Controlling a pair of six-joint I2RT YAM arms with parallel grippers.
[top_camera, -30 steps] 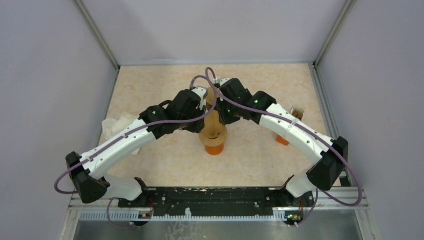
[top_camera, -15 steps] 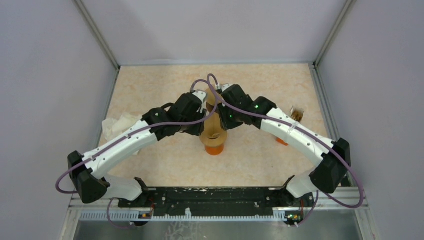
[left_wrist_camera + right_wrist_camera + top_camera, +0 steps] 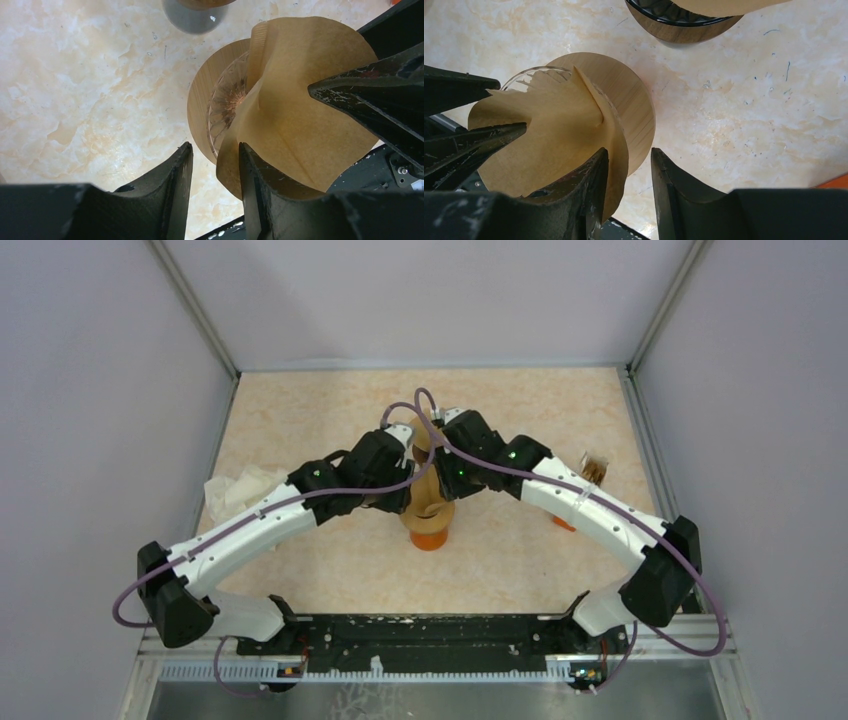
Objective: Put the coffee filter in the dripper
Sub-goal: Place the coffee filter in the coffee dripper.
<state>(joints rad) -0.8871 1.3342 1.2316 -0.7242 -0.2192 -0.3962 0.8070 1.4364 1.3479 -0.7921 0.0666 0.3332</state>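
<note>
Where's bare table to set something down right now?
Free: far strip of table along the back wall; near patch between the orange object and the black rail. Crowded: centre, left gripper and right gripper at the dripper and filter; crumpled white paper left edge, brown item right edge.

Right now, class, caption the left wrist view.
Left gripper, jaws apart, beside a brown paper filter over the glass dripper.

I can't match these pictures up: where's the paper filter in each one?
Top: filter at dead centre, just above the orange base.
Left wrist: right half.
Right wrist: lower left.
Landmark: wooden dripper ring beneath it, in both wrist views.
</note>
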